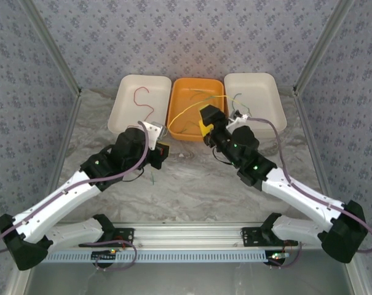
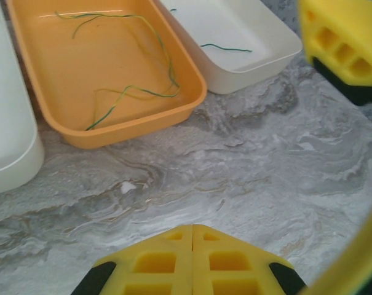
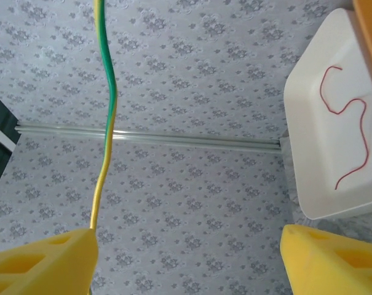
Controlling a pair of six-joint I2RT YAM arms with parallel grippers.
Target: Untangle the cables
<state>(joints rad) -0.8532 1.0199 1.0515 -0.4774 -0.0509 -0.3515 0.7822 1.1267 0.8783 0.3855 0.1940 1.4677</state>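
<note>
We count three trays beyond the left fingers point(image 2: 173, 267): left white tray point(image 1: 124, 117), orange tray point(image 1: 175, 117), right white tray point(image 1: 265, 92). One red cable point(image 3: 362, 135), one green cable point(image 2: 225, 48), and yellow-green cables point(image 2: 155, 93) too tangled to count.

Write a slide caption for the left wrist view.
Shut left gripper over marble table; yellow-green wires in orange tray beyond.

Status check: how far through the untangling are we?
Done: the red cable lies alone in the left white tray, and a green cable lies in the right white tray. In hand: a yellow-green cable meets one finger of the open right gripper. Left to do: more strands cross in the orange tray. The left gripper is shut over the table.
</note>
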